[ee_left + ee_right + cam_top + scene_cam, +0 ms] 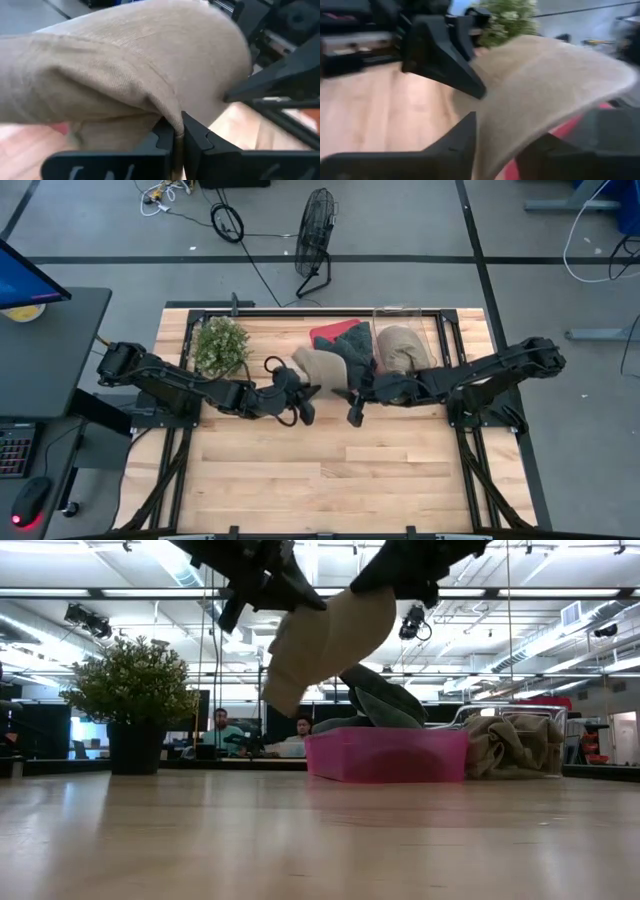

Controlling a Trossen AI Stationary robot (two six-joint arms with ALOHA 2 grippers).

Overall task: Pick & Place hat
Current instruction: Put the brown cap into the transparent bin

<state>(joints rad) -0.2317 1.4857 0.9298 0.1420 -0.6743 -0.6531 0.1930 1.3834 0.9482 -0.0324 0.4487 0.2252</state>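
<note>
A tan knit hat [325, 640] hangs in the air between both grippers, above the table and in front of the pink bin [385, 755]. In the high view the hat [318, 365] lies between my left gripper [303, 402] and my right gripper [353, 410]. The left is shut on it; the right is still closing on it. The left wrist view shows the hat [125, 60] bunched above my left gripper [178, 132]. The right wrist view shows it [545, 85] spreading away from my right gripper [502, 145], with the left gripper's dark fingers [445, 55] beyond. My left gripper pinches a fold of the hat's cloth [172, 117] between its two fingers, on the hat's left side. The hat is lifted clear of the table and sags below the fingers. My right gripper has the hat's edge [495, 125] between its two fingers, on the hat's right side. The cloth stretches away from it as a smooth sheet, clear of the table.
The pink bin [325, 332] at the far side holds dark hats [385, 700]. A clear box [400, 315] to its right holds tan cloth [515, 745]. A potted plant [220, 345] stands far left. Bare wood [330, 470] fills the near half. People sit in the room behind.
</note>
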